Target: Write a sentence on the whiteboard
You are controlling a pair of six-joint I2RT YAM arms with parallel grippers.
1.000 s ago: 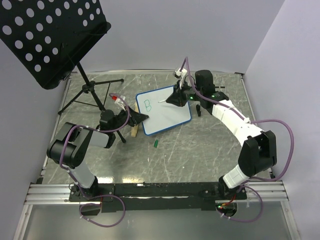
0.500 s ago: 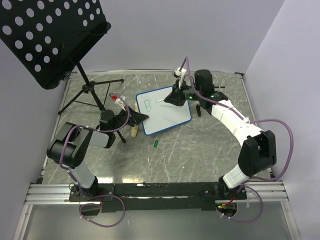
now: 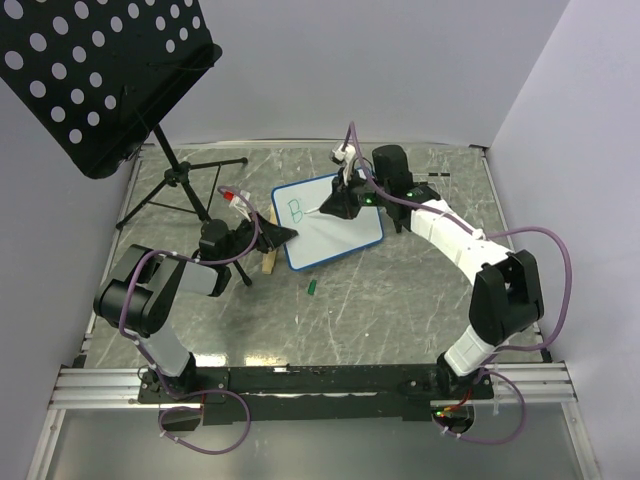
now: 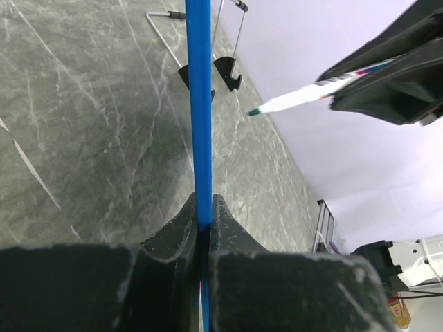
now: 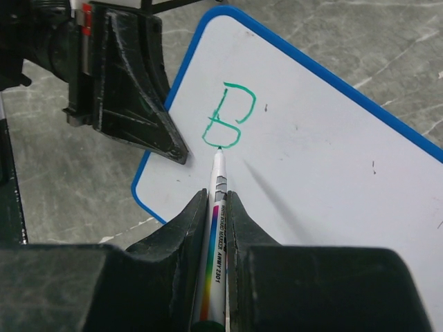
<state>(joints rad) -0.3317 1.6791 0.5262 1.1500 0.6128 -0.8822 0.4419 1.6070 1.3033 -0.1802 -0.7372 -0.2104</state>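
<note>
The small blue-rimmed white whiteboard [image 3: 340, 235] sits mid-frame, its left rim pinched by the left hand [image 4: 202, 213], while the right hand [image 5: 219, 200] pinches a white marker [image 5: 217, 173], tip at the green "B" [image 5: 223, 114], blank board rightward.

R pincer [image 3: 333, 207] w/ marker [image 5: 215, 214] shifted left toward B [image 5: 229, 116].

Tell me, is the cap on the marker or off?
Off. The marker held in the right gripper shows its bare green tip, pointing at the bottom of the green B on the whiteboard.
</note>
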